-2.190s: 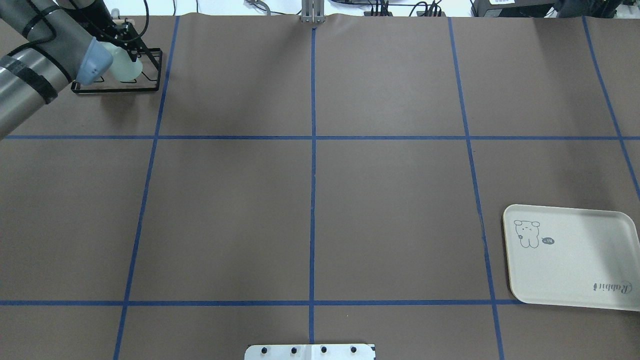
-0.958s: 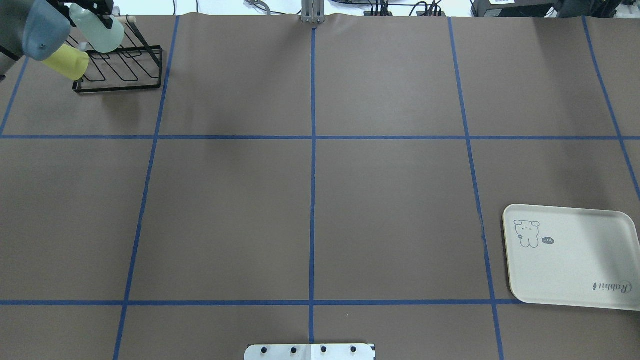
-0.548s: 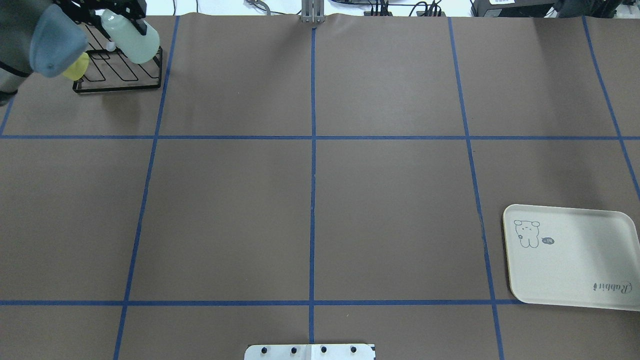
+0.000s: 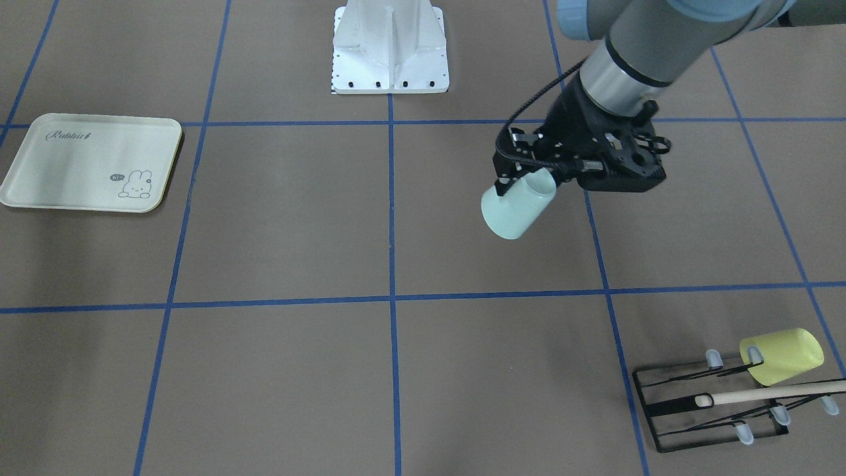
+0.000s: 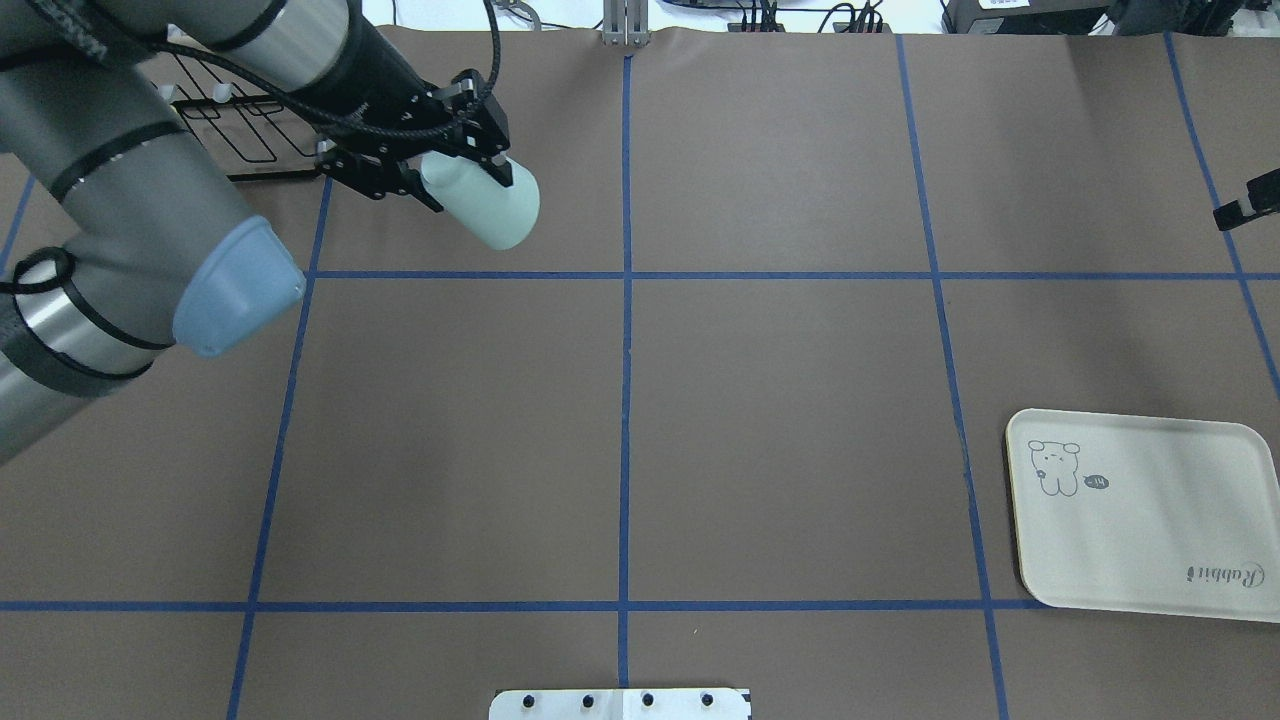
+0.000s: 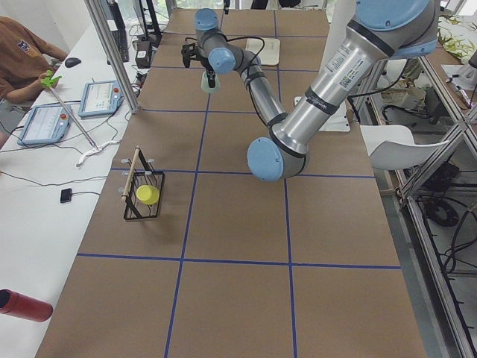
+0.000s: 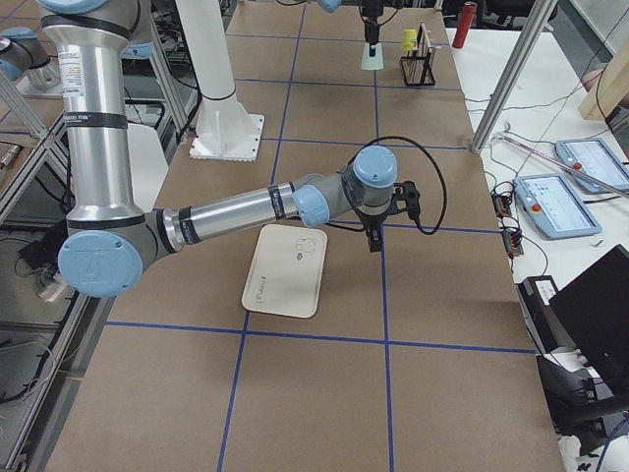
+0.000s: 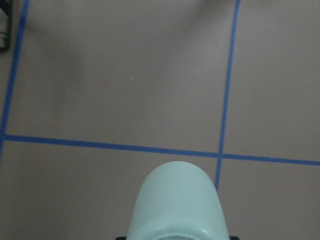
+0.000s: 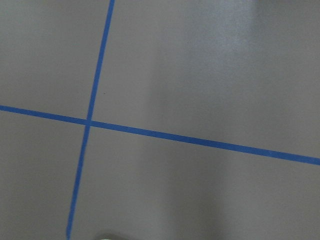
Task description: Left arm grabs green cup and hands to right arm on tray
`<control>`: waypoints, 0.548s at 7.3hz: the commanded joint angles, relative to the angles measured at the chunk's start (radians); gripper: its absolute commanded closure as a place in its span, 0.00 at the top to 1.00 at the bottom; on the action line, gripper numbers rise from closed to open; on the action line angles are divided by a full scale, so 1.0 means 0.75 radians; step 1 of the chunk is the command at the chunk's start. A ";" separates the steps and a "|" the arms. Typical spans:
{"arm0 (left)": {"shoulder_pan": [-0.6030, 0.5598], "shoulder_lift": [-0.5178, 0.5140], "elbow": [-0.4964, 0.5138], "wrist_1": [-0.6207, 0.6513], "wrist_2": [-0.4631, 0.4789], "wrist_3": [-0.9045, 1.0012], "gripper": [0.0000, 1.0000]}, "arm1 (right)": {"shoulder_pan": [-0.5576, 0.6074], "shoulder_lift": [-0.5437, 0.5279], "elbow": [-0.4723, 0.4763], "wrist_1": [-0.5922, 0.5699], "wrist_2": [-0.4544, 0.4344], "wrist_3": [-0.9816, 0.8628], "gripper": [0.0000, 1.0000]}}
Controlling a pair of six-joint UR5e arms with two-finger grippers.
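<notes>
my left fingers (image 5: 462,182) are clamped on the small pale mint-green plastic cup (image 5: 488,208) at its rim end. it hangs tilted in the air above the brown desk (image 5: 780,400), well clear of the black wire rack (image 4: 714,410) and the yellow-green cup (image 4: 783,357). i judge this to be the carry toward the hand-over. my right fingers (image 5: 1245,207) show only as a sliver, so i cannot tell if they are wide or narrow. the cream-white rectangular plastic tray (image 5: 1150,540) lies well apart. next i should offer the cup's free end to the right fingers.
</notes>
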 commanded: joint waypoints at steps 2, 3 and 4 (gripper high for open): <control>0.159 0.006 0.008 -0.679 0.115 -0.659 0.00 | -0.041 0.065 0.078 0.105 0.089 0.266 1.00; 0.249 0.012 0.014 -0.802 0.251 -0.752 0.00 | -0.098 0.088 0.065 0.283 0.085 0.509 1.00; 0.317 0.012 0.014 -0.846 0.348 -0.795 0.00 | -0.145 0.090 0.049 0.493 0.079 0.748 0.99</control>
